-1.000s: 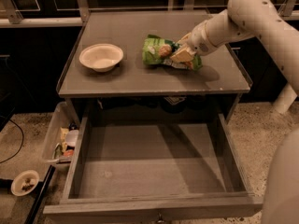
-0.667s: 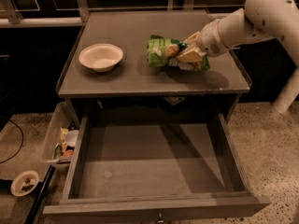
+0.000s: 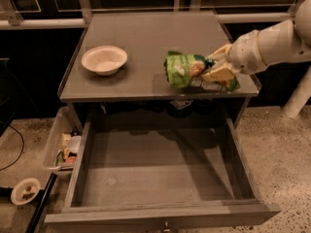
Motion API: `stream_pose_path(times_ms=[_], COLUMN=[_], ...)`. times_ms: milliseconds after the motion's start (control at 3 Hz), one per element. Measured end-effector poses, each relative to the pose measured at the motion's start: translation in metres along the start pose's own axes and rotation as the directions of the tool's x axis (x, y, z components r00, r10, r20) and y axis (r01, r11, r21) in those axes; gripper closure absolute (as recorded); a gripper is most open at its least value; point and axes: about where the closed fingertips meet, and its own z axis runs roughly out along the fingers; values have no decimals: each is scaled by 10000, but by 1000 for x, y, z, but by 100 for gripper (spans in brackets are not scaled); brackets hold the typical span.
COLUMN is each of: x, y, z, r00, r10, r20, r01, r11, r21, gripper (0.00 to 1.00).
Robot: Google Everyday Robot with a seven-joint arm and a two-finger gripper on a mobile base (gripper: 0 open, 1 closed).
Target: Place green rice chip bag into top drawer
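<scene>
The green rice chip bag (image 3: 183, 70) hangs lifted just above the front right part of the cabinet top (image 3: 146, 30), with its shadow under it. My gripper (image 3: 217, 70) comes in from the right and is shut on the bag's right end. The top drawer (image 3: 155, 178) is pulled wide open below the cabinet top. Its flat grey bottom is bare, and its small knob shows at the bottom edge of the view.
A white bowl (image 3: 104, 59) sits on the left of the cabinet top. A clear plastic bin of clutter (image 3: 63, 147) stands on the floor left of the drawer, with a small dish (image 3: 25, 191) and cables beside it. A white post (image 3: 296, 98) stands at the right.
The bag has come up off the cabinet top in my gripper and moved a little toward the front edge, still short of the open drawer.
</scene>
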Motion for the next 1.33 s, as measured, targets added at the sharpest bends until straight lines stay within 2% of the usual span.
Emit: stream_pose_path(times_ms=[333, 667, 1000, 1333], x=[23, 47, 71, 81], y=[43, 89, 139, 154], z=[-26, -39, -31, -23], r00=[9991, 9930, 9816, 9784], r10=[113, 359, 606, 698], r20=[-404, -1123, -1809, -1947], r01=[-104, -309, -534, -682], r11=[9997, 9985, 9976, 9976], r21=[216, 458, 443, 151], gripper=[100, 100, 100, 100])
